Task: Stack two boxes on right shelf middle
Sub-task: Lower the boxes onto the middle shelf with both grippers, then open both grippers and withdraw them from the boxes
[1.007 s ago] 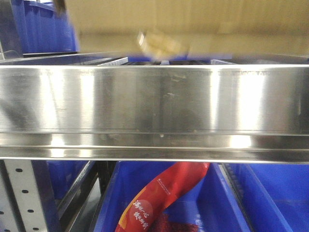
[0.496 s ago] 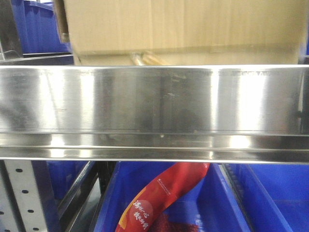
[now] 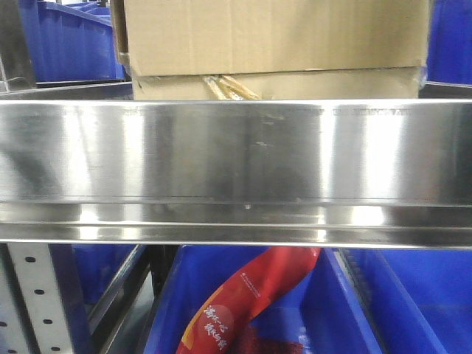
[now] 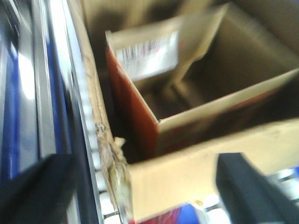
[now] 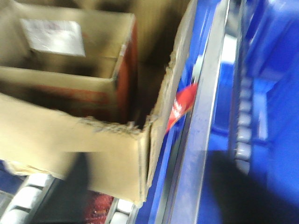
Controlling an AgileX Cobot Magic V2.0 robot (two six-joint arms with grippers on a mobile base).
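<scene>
- No arm is seen in the front view; each wrist view looks down from above onto an open-topped cardboard box, both pictures blurred.
- The left tool (image 4: 140, 186) is shown with its two dark fingers (image 4: 243, 186) spread wide apart at the lower corners of the left wrist view; nothing is held between them; whether they touch the outer box (image 4: 196, 163) cannot be told.
- The right tool is seen only as a dark blur at the bottom of the right wrist view; its state cannot be told.
- The outer box is seen plain, brown and creased in the front view, resting on the steel shelf (image 3: 236, 155) behind its wide reflective front lip; torn yellowish tape (image 3: 228, 87) hangs at its bottom seam.
- A smaller box with red sides (image 4: 140, 116) and a white label (image 4: 147, 53) is seen inside the outer box; its top is open too.
- Blue bins (image 3: 66, 44) are seen beside the outer box on the shelf and on the level below; a red packet with white print (image 3: 247, 295) lies in a lower bin.
- A perforated grey upright (image 3: 29, 302) is seen at lower left.
</scene>
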